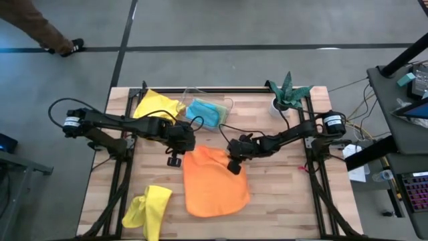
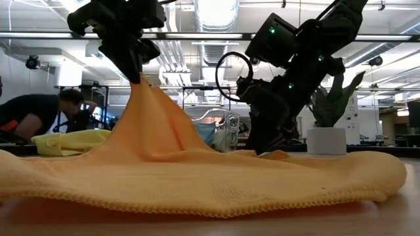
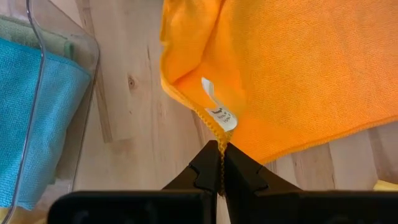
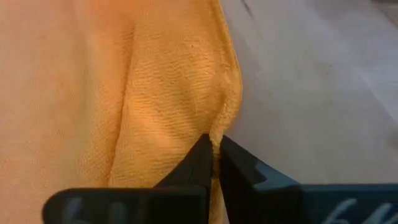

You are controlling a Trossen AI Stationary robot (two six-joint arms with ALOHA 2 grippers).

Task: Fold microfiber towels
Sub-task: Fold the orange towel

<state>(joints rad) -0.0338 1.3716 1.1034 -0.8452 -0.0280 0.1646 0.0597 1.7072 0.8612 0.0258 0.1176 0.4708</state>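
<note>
The orange towel lies spread in the middle of the table, its far part raised. My left gripper is shut on its far left corner, and my right gripper is shut on its far right edge. A turquoise towel lies in the clear tray, with a bit of sage green cloth beside it. One yellow towel lies at the far left. Another yellow towel lies crumpled at the near left. My left gripper pinches the orange towel's hemmed corner between its two fingers, right by the white label. The fingers come from above. The corner is lifted, so the cloth rises in a peak while the rest lies on the table. My right gripper pinches the towel's hemmed edge between its two fingers, at a fold of the cloth. It slants down from the table's right side. This edge sits low, just above the table.
A small green plant in a white pot stands at the far right. The clear tray stands at the far middle. A person bends in the room behind the table. Bare wood shows at the near right.
</note>
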